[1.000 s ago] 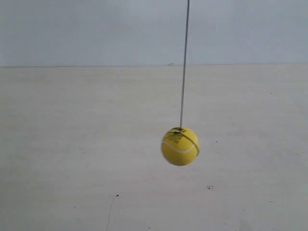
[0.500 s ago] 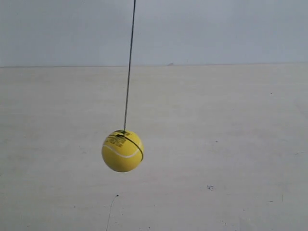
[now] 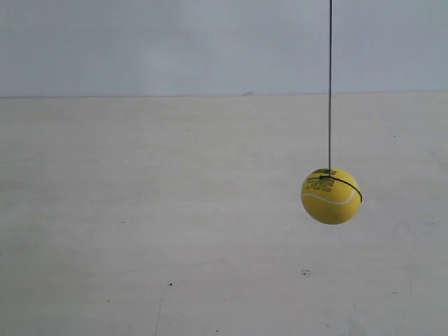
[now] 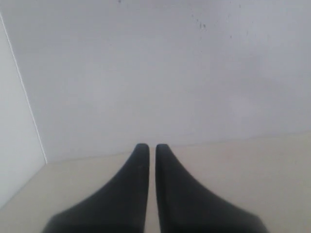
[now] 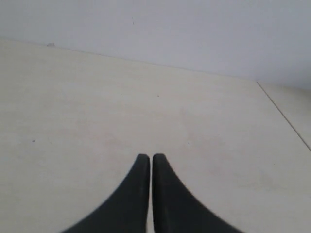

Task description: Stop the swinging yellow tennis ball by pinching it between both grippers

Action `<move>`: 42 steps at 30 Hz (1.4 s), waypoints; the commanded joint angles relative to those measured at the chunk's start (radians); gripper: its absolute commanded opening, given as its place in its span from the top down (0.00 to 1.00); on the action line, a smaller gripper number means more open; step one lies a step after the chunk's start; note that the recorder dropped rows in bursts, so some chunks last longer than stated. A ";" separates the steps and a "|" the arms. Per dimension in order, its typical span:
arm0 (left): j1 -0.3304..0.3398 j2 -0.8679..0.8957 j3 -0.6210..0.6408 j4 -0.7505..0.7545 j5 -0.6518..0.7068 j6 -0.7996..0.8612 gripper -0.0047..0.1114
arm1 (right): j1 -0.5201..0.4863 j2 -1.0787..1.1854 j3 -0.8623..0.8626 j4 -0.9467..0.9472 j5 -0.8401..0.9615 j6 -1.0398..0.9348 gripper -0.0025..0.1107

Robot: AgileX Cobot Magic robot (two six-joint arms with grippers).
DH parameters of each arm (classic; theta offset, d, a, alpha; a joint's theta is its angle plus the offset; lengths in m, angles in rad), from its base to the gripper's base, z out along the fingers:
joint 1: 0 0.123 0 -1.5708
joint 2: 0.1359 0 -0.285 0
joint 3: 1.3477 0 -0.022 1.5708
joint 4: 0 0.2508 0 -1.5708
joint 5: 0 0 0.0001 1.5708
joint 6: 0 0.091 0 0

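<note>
The yellow tennis ball (image 3: pixel 331 196) hangs on a thin dark string (image 3: pixel 330 84) above the pale table, at the right of the exterior view, with a dark band and black print near its top. Neither gripper shows in the exterior view. In the left wrist view my left gripper (image 4: pixel 152 147) is shut, black fingers nearly together with nothing between them. My right gripper (image 5: pixel 150 156) is shut too, and empty. The ball shows in neither wrist view.
A pale wooden tabletop (image 3: pixel 140 210) fills the exterior view up to a light wall (image 3: pixel 140 42). A table edge or seam (image 5: pixel 284 116) runs past the right gripper. A wall corner line (image 4: pixel 24 92) shows in the left wrist view.
The ball swung from the middle to the exterior view's left, then across to the right, where it hangs a little higher now.
</note>
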 commanded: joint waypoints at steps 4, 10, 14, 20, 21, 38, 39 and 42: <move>-0.005 -0.002 0.004 -0.009 -0.078 -0.023 0.92 | 0.002 -0.005 0.000 0.006 -0.153 0.105 0.98; -0.005 -0.002 0.004 -0.009 -0.080 -0.023 0.92 | 0.002 -0.005 0.000 0.006 -0.252 0.120 0.98; -0.005 -0.002 0.004 -0.009 -0.080 -0.133 0.92 | 0.002 -0.005 0.000 0.008 -0.350 0.157 0.98; -0.005 -0.002 0.004 -0.009 -0.135 -0.207 0.92 | 0.002 -0.005 0.000 0.008 -0.419 0.254 0.98; -0.005 -0.002 0.004 -0.009 -0.141 -0.207 0.92 | 0.002 -0.005 0.000 0.008 -0.426 0.256 0.98; -0.005 -0.002 0.004 0.013 -0.293 -0.338 0.92 | 0.002 -0.005 0.000 0.061 -0.471 0.288 0.98; -0.005 -0.002 0.004 0.013 -0.278 -0.338 0.92 | 0.002 -0.005 0.000 0.061 -0.446 0.288 0.98; -0.005 -0.002 0.004 0.013 -0.232 -0.341 0.92 | 0.002 -0.005 0.000 0.061 -0.376 0.288 0.98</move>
